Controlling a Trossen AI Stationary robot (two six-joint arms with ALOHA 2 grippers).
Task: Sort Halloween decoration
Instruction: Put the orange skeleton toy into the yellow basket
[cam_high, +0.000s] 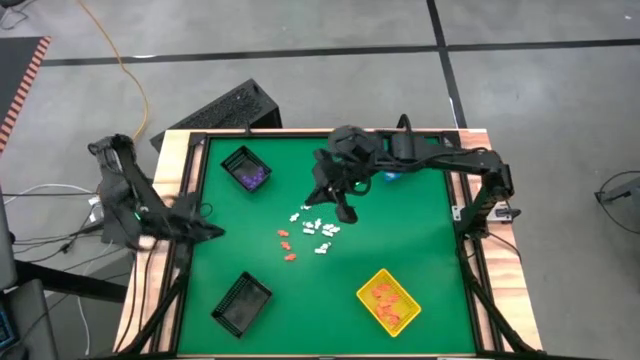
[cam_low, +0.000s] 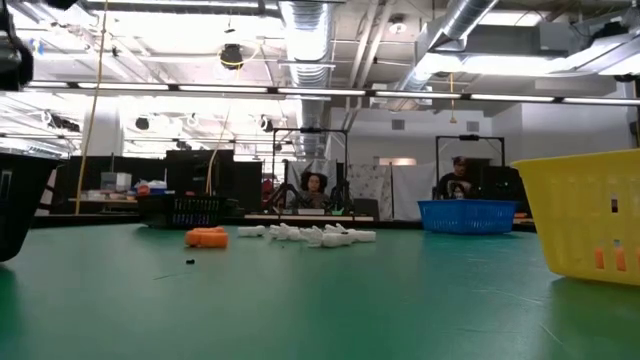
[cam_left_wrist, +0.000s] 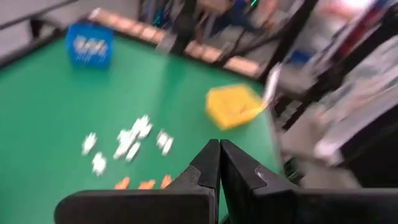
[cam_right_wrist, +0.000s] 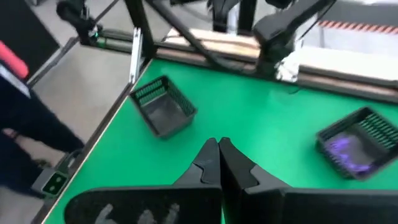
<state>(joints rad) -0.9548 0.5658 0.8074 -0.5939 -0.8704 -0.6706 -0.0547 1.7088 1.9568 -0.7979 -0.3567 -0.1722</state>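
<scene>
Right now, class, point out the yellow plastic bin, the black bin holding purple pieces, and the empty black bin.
yellow plastic bin (cam_high: 388, 301), high view, its floor.
black bin holding purple pieces (cam_high: 246, 169), high view, its centre.
empty black bin (cam_high: 241, 302), high view, its floor.

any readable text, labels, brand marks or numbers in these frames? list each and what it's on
None readable in any view.
The yellow bin shows small marks on its wall, no letters.
Boards in the room beyond the table in the low view: too small and blurred.
The black bins and the green mat: no print visible.
</scene>
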